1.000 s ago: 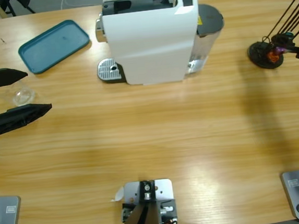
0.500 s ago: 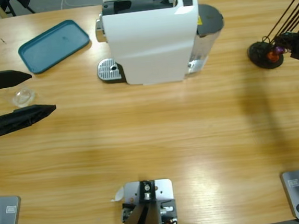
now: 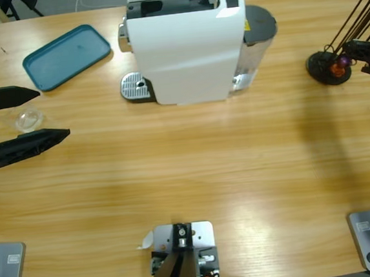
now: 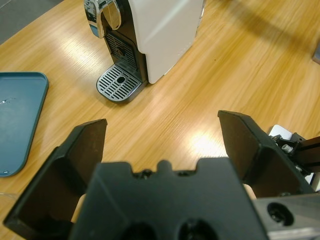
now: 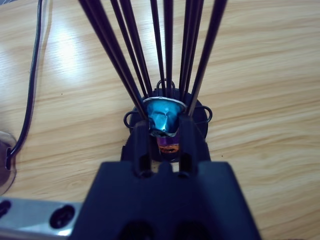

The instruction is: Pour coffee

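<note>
- A long pale wooden desk [image 3: 194, 170] fills the high view, with a strip of grey floor along the top edge.
- A boxy white coffee machine [image 3: 186, 44] with a grey water tank stands at upper centre; its round perforated metal drip tray [image 3: 135, 88] sits at its lower-left corner.
- A teal rectangular plastic tray [image 3: 66, 56] lies in the upper left of the frame, well apart from the machine.
- A small clear plastic cup [image 3: 27, 118] sits at the left edge, between the two jaws of the left gripper [image 3: 40, 115], which stand wide apart and touch nothing.
- At the right edge a black wire capsule rack [image 3: 330, 66] with long thin rods stands on the desk; the right gripper [image 3: 362, 53] is against it.
- The left wrist view shows the machine's black front and chrome spout above the drip tray, hidden from above; the cup does not show there.
- The right wrist view shows a shiny blue foil coffee capsule [image 5: 162, 119] in the rack, pinched between the nearly closed jaws, with an orange-and-purple capsule [image 5: 167, 145] below it.
- Compared with half a second ago, almost nothing has shifted; since a second ago the left jaws have slid slightly toward the centre and the right gripper has moved closer to the rack.
</note>
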Robot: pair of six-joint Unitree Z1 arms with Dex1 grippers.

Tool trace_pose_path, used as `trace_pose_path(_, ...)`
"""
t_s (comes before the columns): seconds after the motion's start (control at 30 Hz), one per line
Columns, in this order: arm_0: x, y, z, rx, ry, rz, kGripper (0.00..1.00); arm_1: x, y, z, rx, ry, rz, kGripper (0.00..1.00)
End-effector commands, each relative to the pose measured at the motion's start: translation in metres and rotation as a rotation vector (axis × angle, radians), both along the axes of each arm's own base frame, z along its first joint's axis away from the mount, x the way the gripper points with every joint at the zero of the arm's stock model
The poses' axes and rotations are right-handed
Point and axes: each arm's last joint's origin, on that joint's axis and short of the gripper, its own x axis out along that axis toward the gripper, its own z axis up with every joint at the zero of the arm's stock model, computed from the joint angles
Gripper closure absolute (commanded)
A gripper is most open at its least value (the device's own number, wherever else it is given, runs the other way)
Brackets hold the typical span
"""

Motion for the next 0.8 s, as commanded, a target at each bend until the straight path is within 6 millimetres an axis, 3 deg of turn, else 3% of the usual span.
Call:
trace_pose_path(0.03, 0.004, -0.004, -0.006, 0.014, 0.030, 0.001, 0.036, -0.004, -0.003, -0.003, -0.039, 0.031, -0.013, 1.000)
trace_pose_path(0.4, 0.004, -0.005, -0.008, 0.013, 0.034, -0.005, 0.036, -0.001, -0.003, 0.042, -0.035, -0.058, -0.013, 1.000)
trace_pose_path(0.8, 0.003, -0.005, -0.006, 0.004, 0.032, -0.010, 0.036, -0.020, -0.008, 0.080, -0.058, -0.115, -0.011, 1.000)
